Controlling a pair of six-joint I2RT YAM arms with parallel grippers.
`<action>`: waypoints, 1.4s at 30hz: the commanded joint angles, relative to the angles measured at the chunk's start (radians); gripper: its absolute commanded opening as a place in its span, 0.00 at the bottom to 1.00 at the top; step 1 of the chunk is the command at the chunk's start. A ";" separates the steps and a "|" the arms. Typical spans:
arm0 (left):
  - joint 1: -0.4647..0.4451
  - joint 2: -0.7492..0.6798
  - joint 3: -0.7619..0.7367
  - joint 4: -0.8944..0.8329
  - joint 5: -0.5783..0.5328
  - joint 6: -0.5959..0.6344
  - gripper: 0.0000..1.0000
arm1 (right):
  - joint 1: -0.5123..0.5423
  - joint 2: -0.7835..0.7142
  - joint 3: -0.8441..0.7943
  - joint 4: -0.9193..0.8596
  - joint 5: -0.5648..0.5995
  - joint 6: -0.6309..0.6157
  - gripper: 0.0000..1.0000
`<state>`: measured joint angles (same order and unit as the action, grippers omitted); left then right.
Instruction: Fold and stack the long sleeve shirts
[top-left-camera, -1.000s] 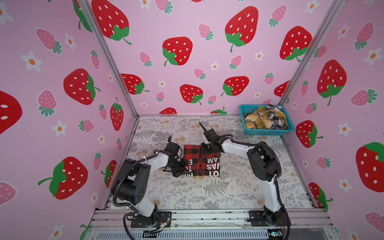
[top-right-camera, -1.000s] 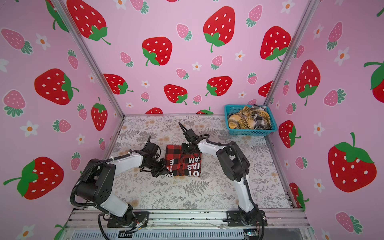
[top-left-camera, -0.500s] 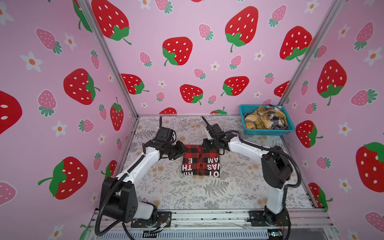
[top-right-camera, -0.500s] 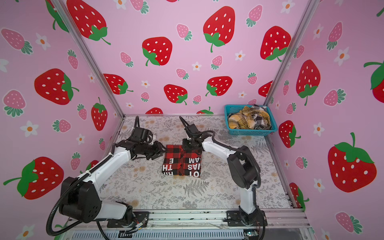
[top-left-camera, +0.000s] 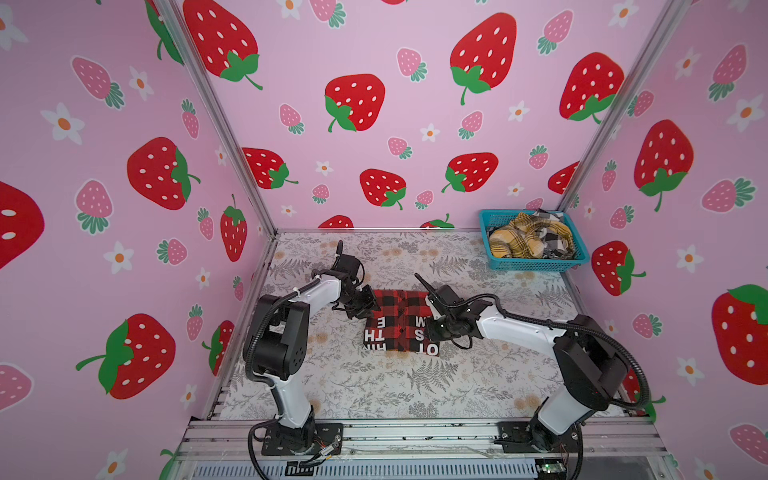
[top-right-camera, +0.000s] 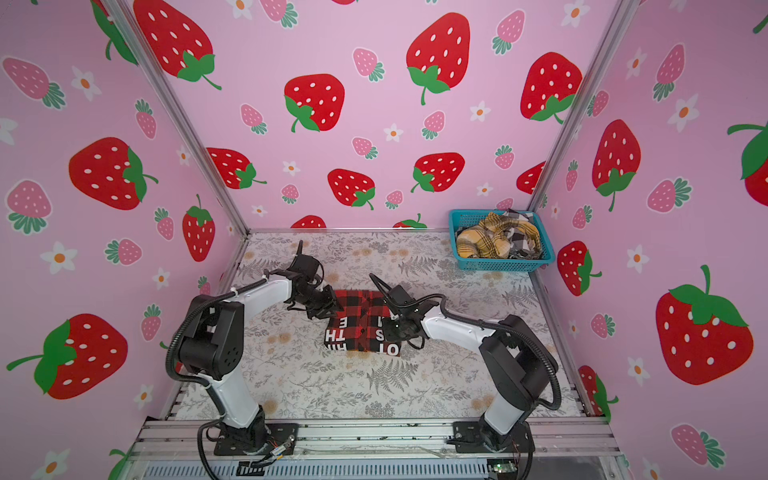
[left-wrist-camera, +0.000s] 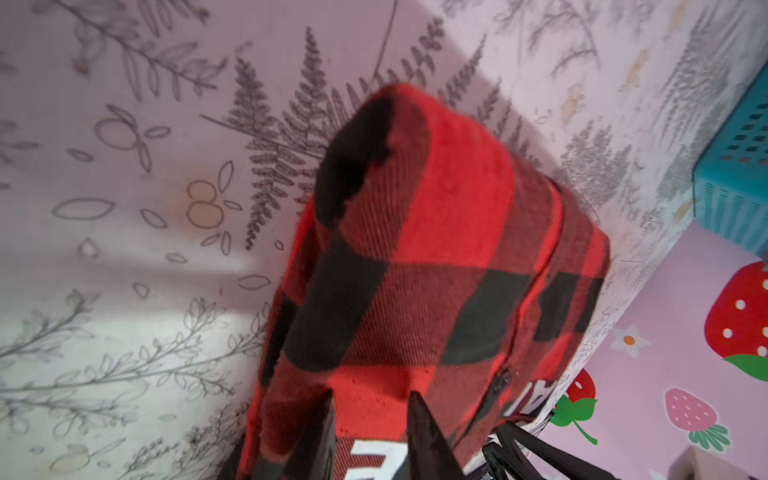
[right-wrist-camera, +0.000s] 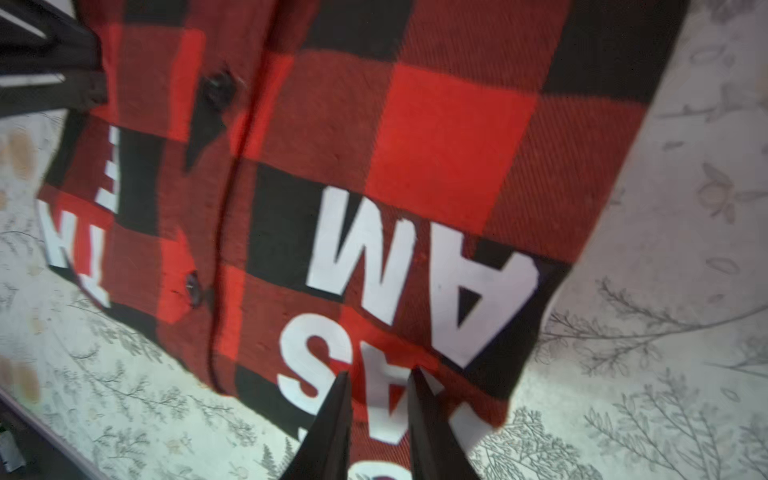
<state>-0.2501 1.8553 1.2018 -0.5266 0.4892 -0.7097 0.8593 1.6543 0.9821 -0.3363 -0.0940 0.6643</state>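
Shirt (top-left-camera: 401, 326) folded flat — right hand (right-wrist-camera: 380, 376) narrowly apart over it; left hand (left-wrist-camera: 372, 395) at edge, grip unclear.

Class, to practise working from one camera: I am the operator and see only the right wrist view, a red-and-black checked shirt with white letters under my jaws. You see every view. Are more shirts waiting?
Observer: Yes. A teal basket in the far right corner holds crumpled yellow and black-and-white checked clothes.
Operator: Where on the table is my shirt?
Observer: The shirt lies folded near the middle of the table, with its white letters on the near half.
Operator: Any finished stack yet?
Observer: No. In both top views it is the only garment lying on the table.
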 joint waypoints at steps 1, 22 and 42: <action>0.005 0.031 0.042 0.021 0.004 -0.010 0.30 | 0.001 0.019 -0.028 0.034 0.017 0.031 0.27; 0.017 -0.596 -0.116 0.137 -0.165 0.155 0.53 | -0.001 -0.098 0.132 -0.103 0.093 -0.012 0.25; 0.165 -0.597 -0.455 0.116 0.207 -0.037 0.50 | -0.074 -0.056 0.134 0.000 0.031 -0.005 0.27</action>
<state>-0.0330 1.2304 0.7605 -0.4576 0.6609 -0.7105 0.7952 1.5623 1.1206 -0.3630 -0.0334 0.6544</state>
